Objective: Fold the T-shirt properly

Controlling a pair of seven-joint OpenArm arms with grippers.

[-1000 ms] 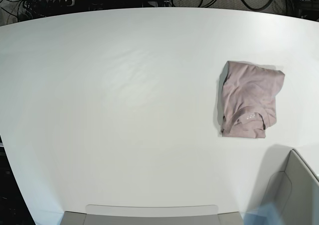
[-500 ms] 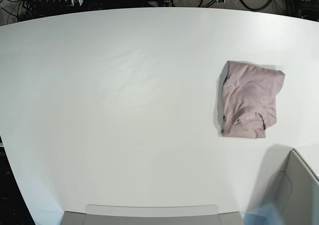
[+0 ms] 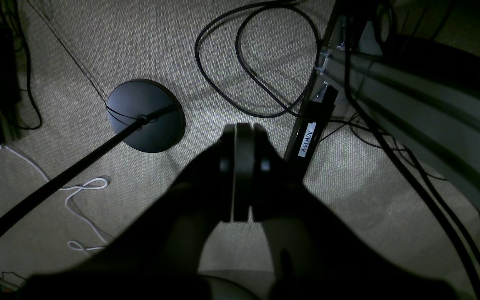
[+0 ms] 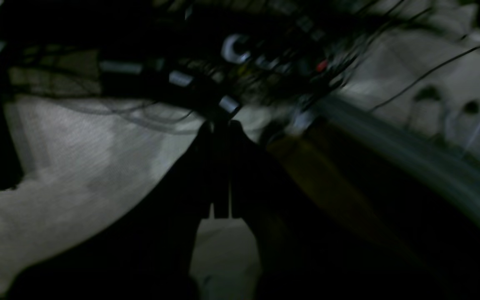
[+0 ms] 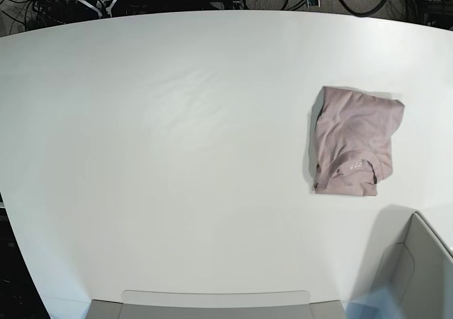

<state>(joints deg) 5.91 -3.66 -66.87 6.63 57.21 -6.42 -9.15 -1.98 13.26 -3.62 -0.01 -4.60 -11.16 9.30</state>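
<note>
Surface: white table (image 5: 177, 156), broad and curved along its far edge, seen from above in the base view.
T-shirt (image 5: 355, 141): dusty pink, folded into a compact, roughly rectangular bundle; lies flat on the table toward the base view's right side, neck opening with small pale print facing the near edge.
Left end effector (image 3: 240, 173): clenched, the two dark fingers pressed together with nothing between them; hangs over carpeted floor (image 3: 140, 46), away from the table.
Right end effector (image 4: 220, 168): clenched and empty; its view is dark and motion-blurred, showing floor and cabling.
Floor items, left wrist view: round black stand base (image 3: 146, 115) with slanting pole; looped black cables (image 3: 256, 62); thin white cord (image 3: 77, 200).
Near edge, base view: grey box (image 5: 417, 269) at lower right.
</note>
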